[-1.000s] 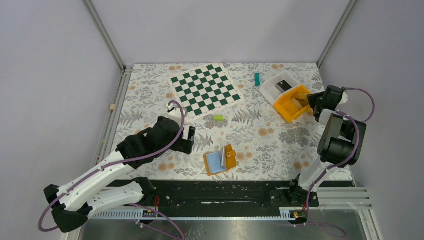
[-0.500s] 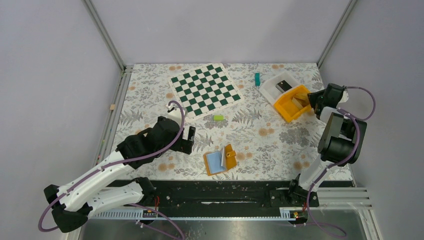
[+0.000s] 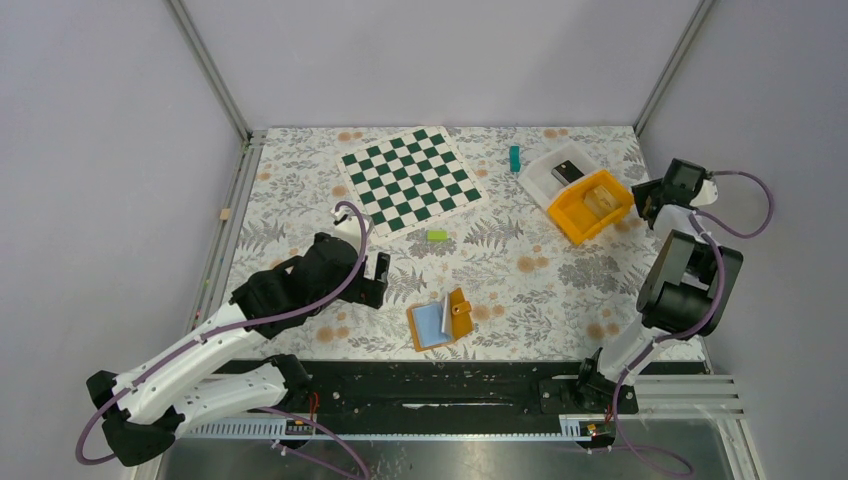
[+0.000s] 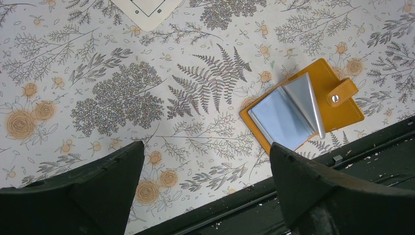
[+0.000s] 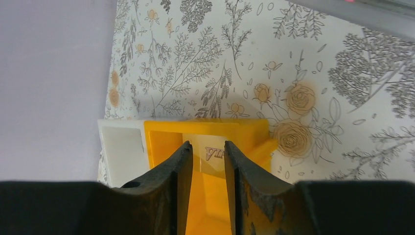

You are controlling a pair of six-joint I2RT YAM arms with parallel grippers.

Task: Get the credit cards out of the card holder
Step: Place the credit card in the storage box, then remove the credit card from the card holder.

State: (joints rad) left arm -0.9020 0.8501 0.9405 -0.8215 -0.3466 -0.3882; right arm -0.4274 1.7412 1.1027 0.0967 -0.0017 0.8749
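The orange card holder [image 3: 458, 312] lies open near the table's front edge, with light-blue cards [image 3: 430, 322] in it. In the left wrist view the holder [image 4: 342, 105] shows a snap tab, flat cards [image 4: 281, 117] and one leaf tilted up. My left gripper [image 3: 378, 280] is open and empty to the left of the holder; in its own view it [image 4: 205, 169] hangs above bare cloth. My right gripper [image 3: 646, 203] is just right of the orange bin [image 3: 575, 222]. Its jaws [image 5: 205, 145] stand slightly apart and empty. A pale lettered card [image 5: 214, 152] lies in that bin.
A white bin [image 3: 540, 178] holding a dark object adjoins the orange bin. A chessboard mat [image 3: 410, 178] lies at the back. A teal block [image 3: 515, 158] and a small green block [image 3: 436, 235] sit on the floral cloth. A black rail [image 4: 303, 205] runs along the front edge.
My right gripper has drawn back to the right, out from over the orange bin, and the pale card now shows inside it. The left arm and the holder have not moved.
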